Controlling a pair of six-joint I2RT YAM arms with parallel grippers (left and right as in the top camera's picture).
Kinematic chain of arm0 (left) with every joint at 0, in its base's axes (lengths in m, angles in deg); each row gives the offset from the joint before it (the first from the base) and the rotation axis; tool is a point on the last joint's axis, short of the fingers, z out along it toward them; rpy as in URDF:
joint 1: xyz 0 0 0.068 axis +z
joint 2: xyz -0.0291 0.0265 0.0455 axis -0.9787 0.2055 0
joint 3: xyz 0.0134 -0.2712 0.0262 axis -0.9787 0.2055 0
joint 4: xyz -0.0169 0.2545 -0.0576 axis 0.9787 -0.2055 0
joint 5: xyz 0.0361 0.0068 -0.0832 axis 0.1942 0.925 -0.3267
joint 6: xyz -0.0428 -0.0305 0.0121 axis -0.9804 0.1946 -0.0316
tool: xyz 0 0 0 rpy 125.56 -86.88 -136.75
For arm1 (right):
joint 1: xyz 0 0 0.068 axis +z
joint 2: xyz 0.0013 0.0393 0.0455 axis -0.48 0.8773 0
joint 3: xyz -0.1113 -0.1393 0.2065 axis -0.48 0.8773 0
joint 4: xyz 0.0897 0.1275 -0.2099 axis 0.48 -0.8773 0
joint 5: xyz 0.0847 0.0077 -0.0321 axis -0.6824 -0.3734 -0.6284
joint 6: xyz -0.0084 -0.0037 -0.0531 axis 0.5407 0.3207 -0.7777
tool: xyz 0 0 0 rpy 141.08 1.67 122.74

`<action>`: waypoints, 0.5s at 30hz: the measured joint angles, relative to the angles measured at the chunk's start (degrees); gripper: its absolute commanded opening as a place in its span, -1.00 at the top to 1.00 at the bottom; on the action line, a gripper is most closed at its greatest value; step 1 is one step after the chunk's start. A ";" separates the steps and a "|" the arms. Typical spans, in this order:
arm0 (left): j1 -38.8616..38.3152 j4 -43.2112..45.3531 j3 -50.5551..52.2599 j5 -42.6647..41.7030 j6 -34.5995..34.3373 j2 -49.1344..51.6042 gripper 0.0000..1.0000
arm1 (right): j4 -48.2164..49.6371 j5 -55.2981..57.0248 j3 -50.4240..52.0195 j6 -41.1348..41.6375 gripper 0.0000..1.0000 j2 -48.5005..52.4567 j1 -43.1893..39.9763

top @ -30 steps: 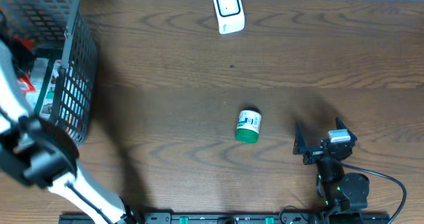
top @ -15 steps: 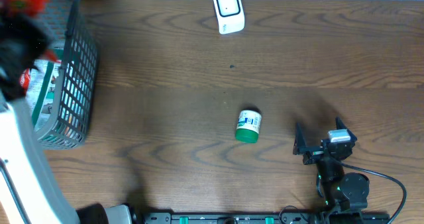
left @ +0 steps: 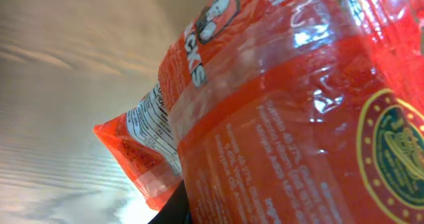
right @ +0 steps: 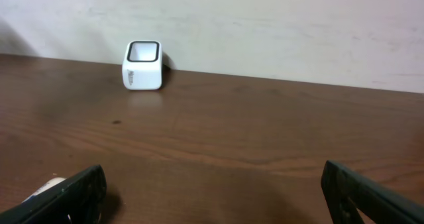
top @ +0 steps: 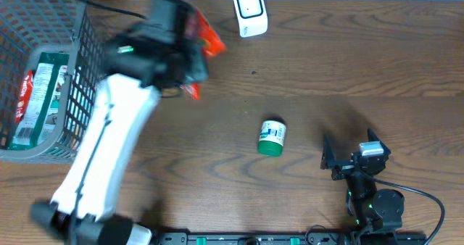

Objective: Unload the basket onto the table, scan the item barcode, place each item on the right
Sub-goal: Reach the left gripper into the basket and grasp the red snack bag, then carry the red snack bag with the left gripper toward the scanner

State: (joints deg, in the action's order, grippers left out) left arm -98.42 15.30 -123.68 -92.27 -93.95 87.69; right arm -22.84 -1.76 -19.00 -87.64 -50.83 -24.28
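Task item: The red-orange plastic snack packet point(top: 206, 36) is hanging above the dark brown wooden desk point(top: 362, 56). It is just left of the white box-shaped barcode scanner point(top: 250, 11) and is not touching it.
Left gripper: The left gripper point(top: 187, 56) is pinching the packet, with its jaws pressed almost together on the film. The packet is filling over half of the left wrist view.
Right gripper: The right gripper point(top: 350, 152) is sitting low at the near right of the desk. Its jaws are spread wide, holding nothing, and it is facing the scanner.
Step in hand: Judging by the layout, the left arm is bringing the packet to the scanner's window.
Code side: A white printed panel point(left: 154, 128) is showing near the packet's lower edge. Whether it is carrying the bars is too blurred to tell.
Doing it well: The scanner's dark window is facing upward, so the code side should be turning down towards it. The film is looking glossy and creased, so holding that patch flat and steady over the window should help the read. The packet should be hovering close without brushing the scanner, which looks light enough to be knocked.
Bystanders: The grey wire-mesh basket point(top: 80, 71) at the far left is holding green and red packets point(top: 40, 93). The small green-and-white round jar point(top: 272, 138) is lying on its side mid-desk, well apart from the scanner.
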 measured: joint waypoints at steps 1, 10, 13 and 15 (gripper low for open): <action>-1.31 0.90 1.99 0.00 -0.46 1.62 0.85 | 0.00 0.00 0.00 0.00 -0.99 0.00 0.00; -3.87 4.28 8.96 1.57 -4.33 14.36 0.85 | -0.02 -0.02 0.00 0.00 -0.99 0.00 0.00; -3.85 4.52 8.96 1.79 -4.96 18.05 0.85 | -0.02 0.00 0.00 0.00 -0.98 0.00 0.00; -3.89 4.52 8.96 1.97 -5.38 20.11 0.85 | -0.02 -0.02 0.00 0.00 -0.99 0.02 0.00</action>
State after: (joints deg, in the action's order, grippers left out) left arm -102.31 19.82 -114.72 -90.30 -99.32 107.80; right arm -22.87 -1.78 -19.00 -87.64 -50.81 -24.28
